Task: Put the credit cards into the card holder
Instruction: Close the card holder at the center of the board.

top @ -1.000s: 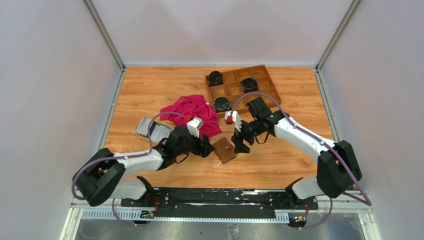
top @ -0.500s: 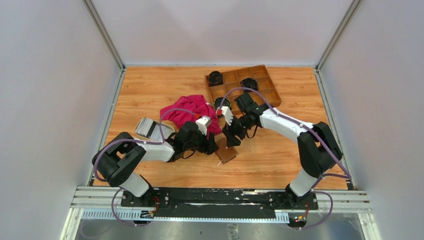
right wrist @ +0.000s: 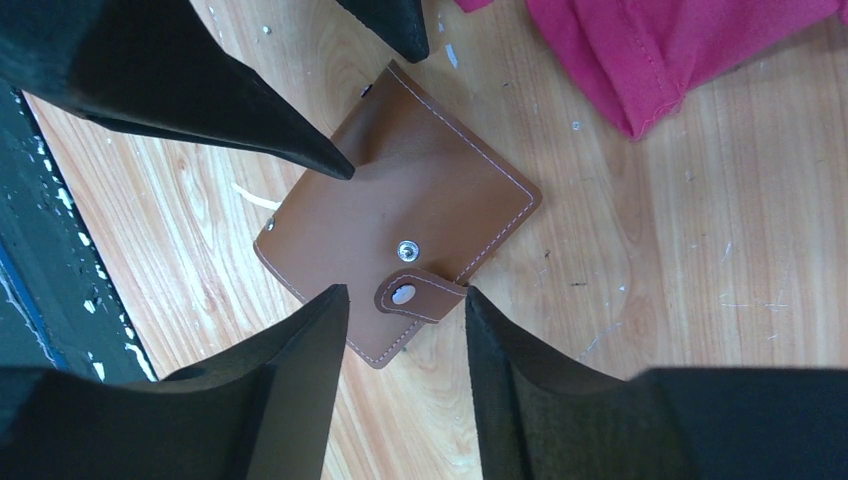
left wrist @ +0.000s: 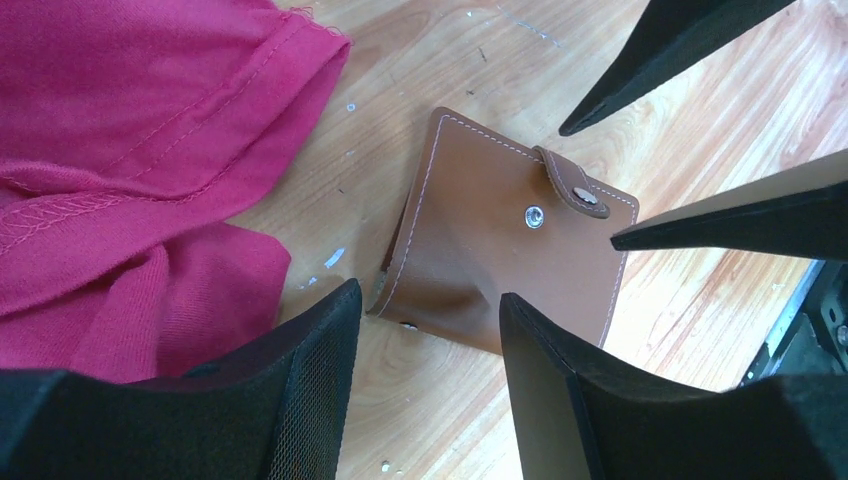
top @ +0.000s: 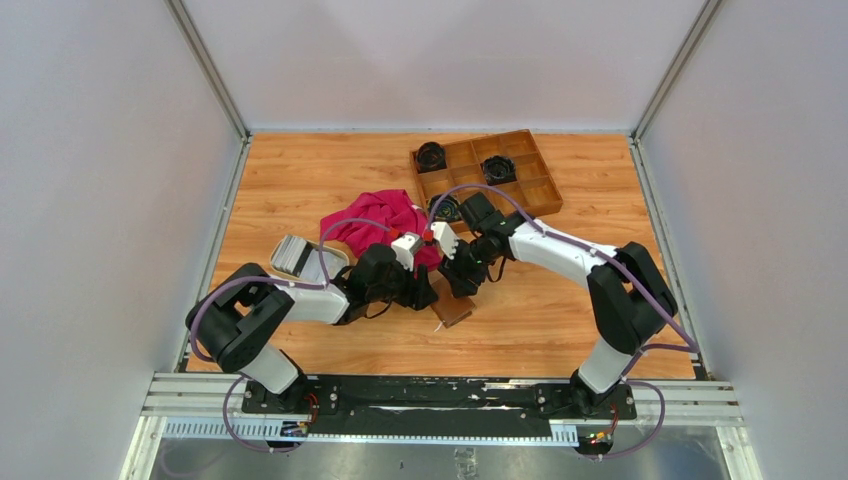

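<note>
Both arms reach low toward mid-table, the left gripper (left wrist: 428, 300) and right gripper (right wrist: 405, 292) facing each other with jaws apart over the folded card holder (top: 453, 308), which lies flat just near-right of the red cloth (top: 385, 222).

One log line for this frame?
left gripper: open, straddling card holder edge | right gripper: open, straddling snap tab | credit cards: stacked left, untouched

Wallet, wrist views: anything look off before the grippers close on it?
Yes. The wallet lies folded shut but its snap tab is unfastened, its snap sitting beside the stud rather than on it. The edge near the left gripper looks bowed up off the table.
</note>
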You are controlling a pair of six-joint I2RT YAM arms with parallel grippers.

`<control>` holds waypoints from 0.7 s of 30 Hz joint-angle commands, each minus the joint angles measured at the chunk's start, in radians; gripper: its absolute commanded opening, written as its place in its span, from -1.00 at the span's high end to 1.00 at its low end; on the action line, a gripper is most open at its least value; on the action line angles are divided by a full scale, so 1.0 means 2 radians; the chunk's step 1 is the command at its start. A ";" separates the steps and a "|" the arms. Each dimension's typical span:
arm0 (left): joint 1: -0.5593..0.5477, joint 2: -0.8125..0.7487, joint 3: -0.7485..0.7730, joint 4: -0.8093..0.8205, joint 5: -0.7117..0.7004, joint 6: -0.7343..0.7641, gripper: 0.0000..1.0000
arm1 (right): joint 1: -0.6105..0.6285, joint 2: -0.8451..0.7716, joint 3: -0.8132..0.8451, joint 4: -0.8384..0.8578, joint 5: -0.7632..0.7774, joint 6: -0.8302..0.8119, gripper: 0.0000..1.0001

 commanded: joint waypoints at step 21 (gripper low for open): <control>0.003 0.007 -0.032 0.056 0.037 -0.036 -0.08 | 0.008 0.014 0.022 -0.031 0.021 -0.002 0.99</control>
